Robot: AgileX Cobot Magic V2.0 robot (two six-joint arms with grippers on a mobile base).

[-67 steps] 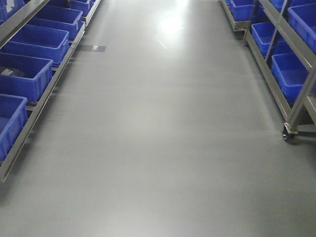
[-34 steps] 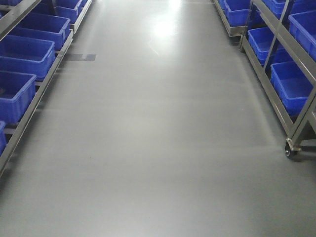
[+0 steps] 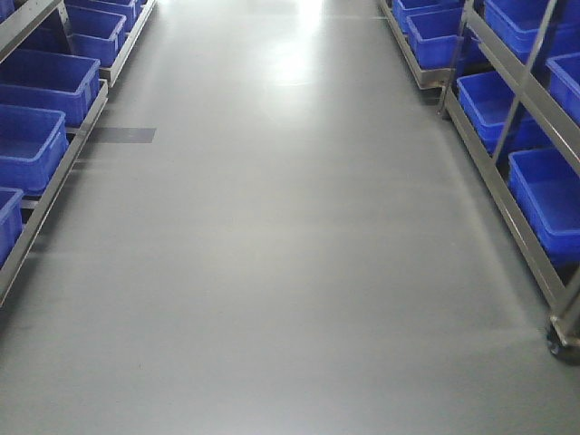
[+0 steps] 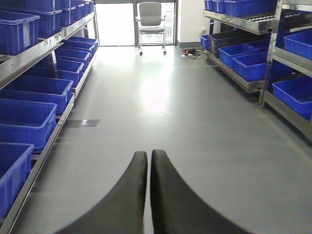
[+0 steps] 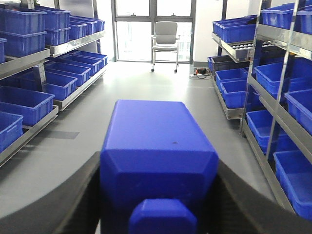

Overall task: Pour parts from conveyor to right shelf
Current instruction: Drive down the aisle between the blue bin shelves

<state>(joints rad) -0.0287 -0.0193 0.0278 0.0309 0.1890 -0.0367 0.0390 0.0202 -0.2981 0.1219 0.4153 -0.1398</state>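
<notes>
One blue block (image 5: 156,146), long axis toward 12 o'clock, sits clamped between the right fingers (image 5: 253,209), right shelf (image 5: 285,36) at 2 o'clock; left fingers (image 4: 122,195) pressed together, empty.

Blue crates (image 3: 45,80) line right shelf (image 3: 497,186) and left rack (image 3: 54,186), flanking grey floor (image 3: 272,272).

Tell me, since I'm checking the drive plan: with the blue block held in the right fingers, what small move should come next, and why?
Probably roll forward a little while angling toward the right shelf. The blue block sits clamped between the right fingers, the shelf's crates lie off to the right, and the floor ahead looks open.
</notes>
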